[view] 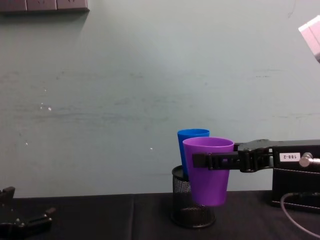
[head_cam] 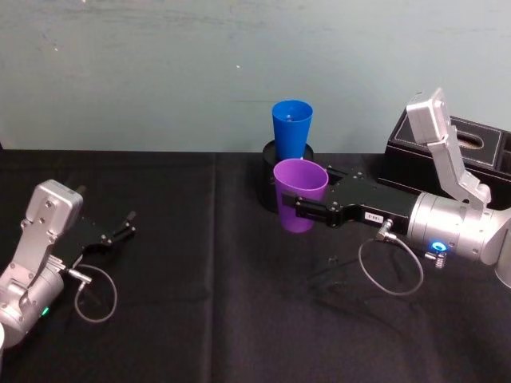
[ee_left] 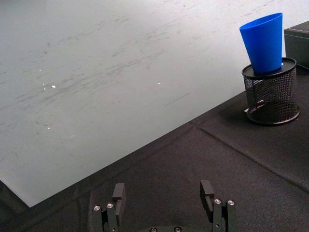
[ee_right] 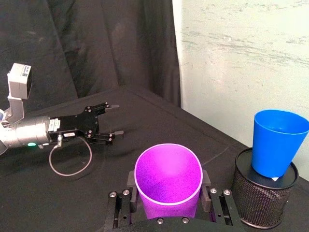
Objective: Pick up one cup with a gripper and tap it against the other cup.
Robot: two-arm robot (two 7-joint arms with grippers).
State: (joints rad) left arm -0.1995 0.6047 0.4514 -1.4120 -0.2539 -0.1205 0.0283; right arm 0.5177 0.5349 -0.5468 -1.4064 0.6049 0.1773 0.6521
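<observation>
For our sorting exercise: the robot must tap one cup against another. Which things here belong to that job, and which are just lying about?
Job: purple cup, clamped in the right gripper; blue cup, standing on the upturned mesh pen holder.
Lying about: mesh pen holder; black box; left gripper, open, parked at left.

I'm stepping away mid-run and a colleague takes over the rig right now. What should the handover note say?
Right hand: shut on the purple cup, holding it upright, off the table.
Left hand: open, empty, low by the black cloth on the robot's left.
Blue cup: stands upright on the upturned black mesh holder, just behind the purple cup.
Done: purple cup picked up.
Left: the right wrist view shows the cups apart; bring purple against blue to tap.
</observation>
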